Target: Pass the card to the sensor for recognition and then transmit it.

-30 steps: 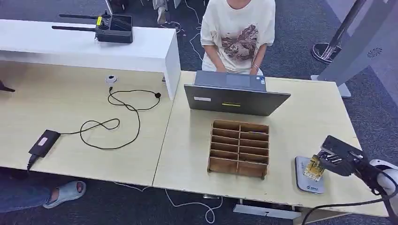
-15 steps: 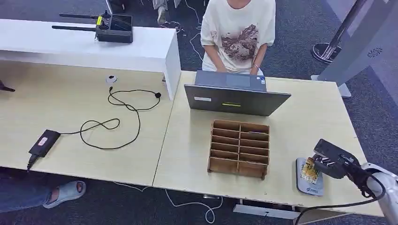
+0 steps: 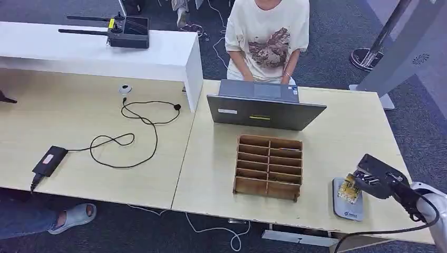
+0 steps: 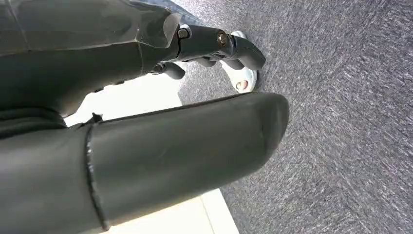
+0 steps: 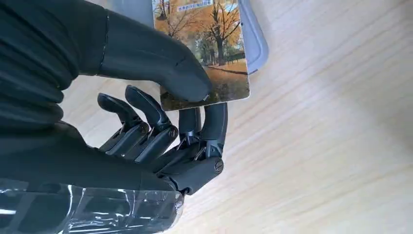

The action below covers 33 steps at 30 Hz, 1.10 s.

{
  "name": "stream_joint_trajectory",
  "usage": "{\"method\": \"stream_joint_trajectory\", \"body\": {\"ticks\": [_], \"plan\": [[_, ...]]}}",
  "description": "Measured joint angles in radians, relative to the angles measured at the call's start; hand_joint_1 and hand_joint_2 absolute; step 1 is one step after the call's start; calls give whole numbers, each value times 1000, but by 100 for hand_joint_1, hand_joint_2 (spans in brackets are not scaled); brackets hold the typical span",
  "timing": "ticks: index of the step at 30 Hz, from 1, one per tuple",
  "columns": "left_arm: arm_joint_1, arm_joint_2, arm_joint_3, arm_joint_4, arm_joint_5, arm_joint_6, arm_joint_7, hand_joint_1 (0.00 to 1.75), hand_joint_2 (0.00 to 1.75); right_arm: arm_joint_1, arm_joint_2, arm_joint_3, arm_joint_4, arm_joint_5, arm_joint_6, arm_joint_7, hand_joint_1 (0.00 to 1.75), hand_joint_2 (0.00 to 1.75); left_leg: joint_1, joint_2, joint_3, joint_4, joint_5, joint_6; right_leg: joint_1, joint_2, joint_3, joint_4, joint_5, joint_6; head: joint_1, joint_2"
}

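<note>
Right hand [image 3: 375,181] at the near right corner of the light wooden table [image 3: 348,126], pinching the card [image 3: 350,187] between thumb and fingers [image 5: 214,122]; card printed with an autumn tree scene, held over the grey sensor pad [image 3: 348,207] lying flat on the table, contact between card and pad not discernible. In the right wrist view, thumb pressed on the card's [image 5: 207,53] picture face, two fingers behind its edge, remaining fingers curled in beside them, grey pad [image 5: 251,34] directly beyond the card. Left hand [image 4: 146,122] hanging beside the table edge above grey carpet, fingers loosely bent and apart, holding nothing. Wooden compartment organizer [image 3: 269,167] left of the sensor pad, near the table's middle. Open laptop [image 3: 263,108] behind the organizer, a seated person [image 3: 268,37] at its far side. Black cable [image 3: 132,132] and power adapter [image 3: 49,160] on the adjoining table to the left.
</note>
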<state>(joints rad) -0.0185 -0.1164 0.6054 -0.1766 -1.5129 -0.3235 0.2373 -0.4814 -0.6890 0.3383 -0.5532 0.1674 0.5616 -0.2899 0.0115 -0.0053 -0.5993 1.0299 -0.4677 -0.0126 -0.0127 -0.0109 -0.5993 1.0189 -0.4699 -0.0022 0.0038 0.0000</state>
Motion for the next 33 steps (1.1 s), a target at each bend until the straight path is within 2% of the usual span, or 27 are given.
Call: {"method": "stream_joint_trajectory", "body": {"ticks": [10,13,16,19,27,33], "plan": [[3,1,0,0,0,-3,-7,0,0,190,-82,-211,-309,-138,70,-5,175,175,0,0,-1,0,-1,1,0,0,0,0,-1,1,0,0],[2,0,0,0,2,-2,-2,0,0,180,-81,-249,-391,-118,48,10,175,175,0,2,0,0,-1,1,0,2,0,0,-1,1,0,0],[2,-2,0,0,3,-1,10,0,0,138,-72,-252,-440,-66,-13,-4,175,175,0,3,0,-1,0,0,0,3,0,1,0,0,0,0],[2,-10,2,0,3,0,16,0,0,70,-41,-249,-472,-10,-82,-6,175,175,0,3,1,-1,1,0,0,3,0,1,0,-1,0,0],[-1,-21,14,0,4,-3,23,0,0,-78,89,-220,-516,119,-253,-24,175,175,1,2,1,-1,2,-2,0,2,1,2,1,-1,0,0],[-3,-26,15,0,3,-17,26,0,0,-199,194,-167,-528,261,-380,11,175,175,1,4,1,-1,2,-2,1,4,0,3,1,-1,0,0]]}}
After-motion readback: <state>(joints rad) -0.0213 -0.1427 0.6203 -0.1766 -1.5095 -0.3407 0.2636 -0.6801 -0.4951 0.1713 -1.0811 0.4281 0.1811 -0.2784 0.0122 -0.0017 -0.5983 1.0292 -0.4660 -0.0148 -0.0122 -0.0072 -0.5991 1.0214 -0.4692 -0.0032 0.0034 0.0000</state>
